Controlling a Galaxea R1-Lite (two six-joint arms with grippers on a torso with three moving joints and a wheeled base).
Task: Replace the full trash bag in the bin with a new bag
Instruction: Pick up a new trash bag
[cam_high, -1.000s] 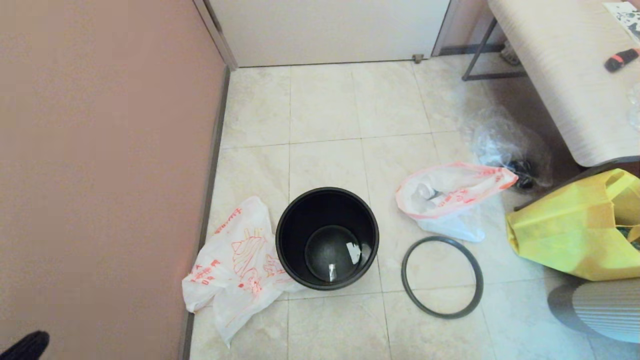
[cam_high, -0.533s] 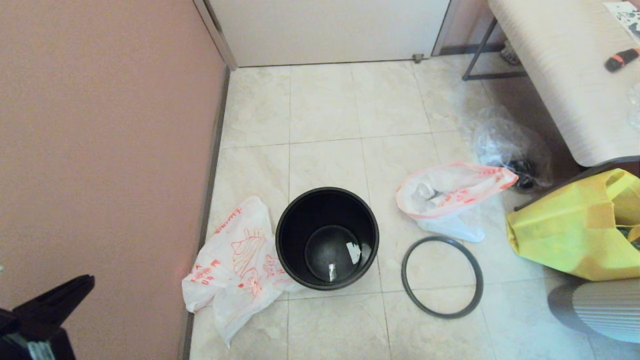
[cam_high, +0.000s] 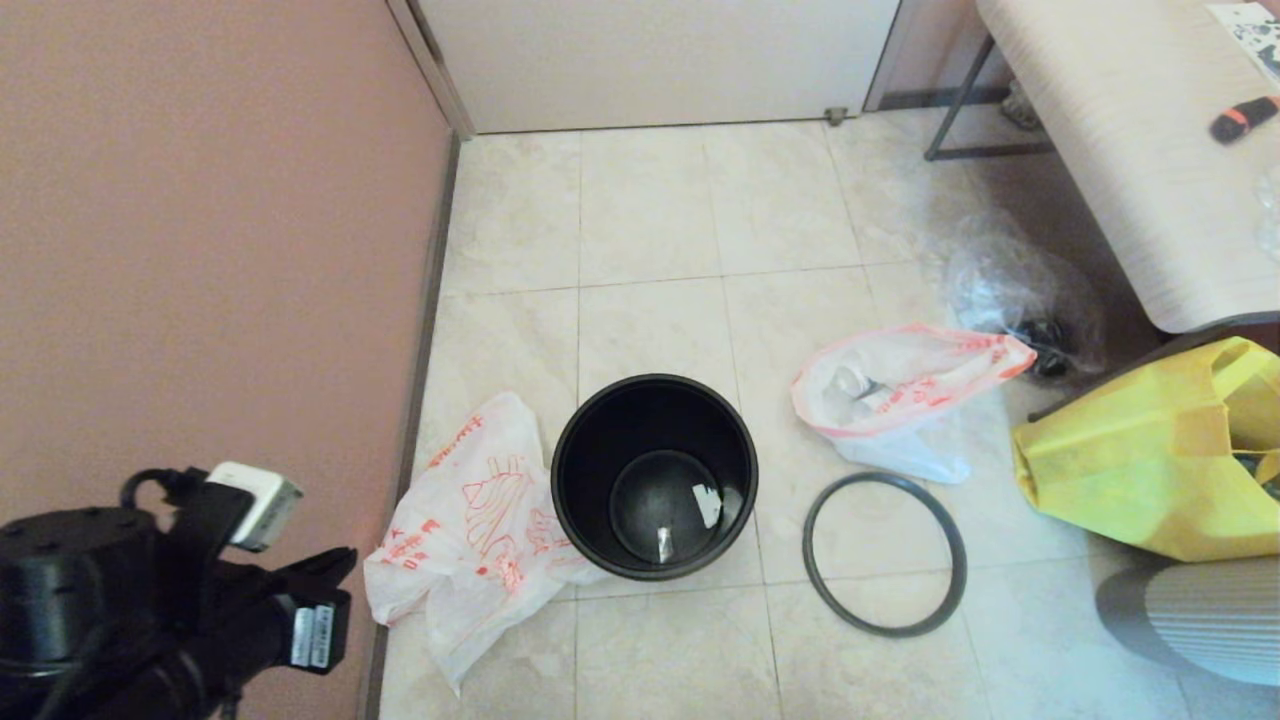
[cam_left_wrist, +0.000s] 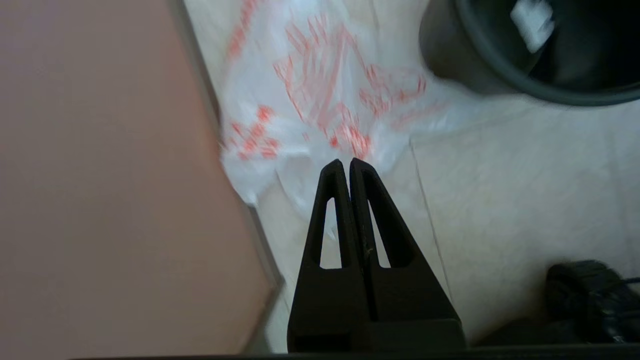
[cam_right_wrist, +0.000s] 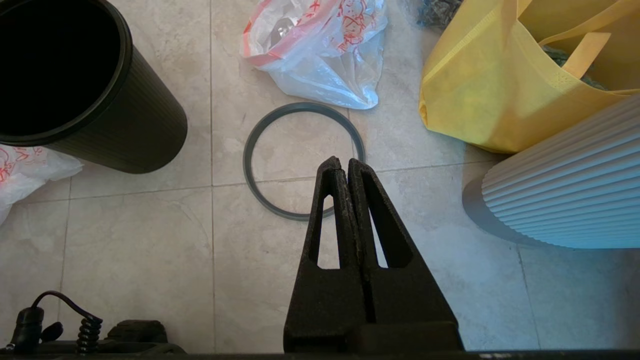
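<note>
While left gripper (cam_high: 335, 570) shut near wall edge, new bag (cam_high: 470, 520) touches bin (cam_high: 655, 400); rt gripper (cam_right_wrist: 345, 165) likewise.

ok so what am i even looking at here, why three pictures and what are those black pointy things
It is a two-armed robot changing a bin bag. The wide picture comes from a camera on its head, looking down at the floor. The other two come from cameras on its wrists, so the black pointed things are its own jaws. The left gripper is shut, holds nothing and points at the new bag, which lies flat beside the bin. The right gripper is parked, shut and holds nothing, over the loose rim ring. The full trash bag lies on the tiles to the bin's right, with a yellow bag farther right.
</note>
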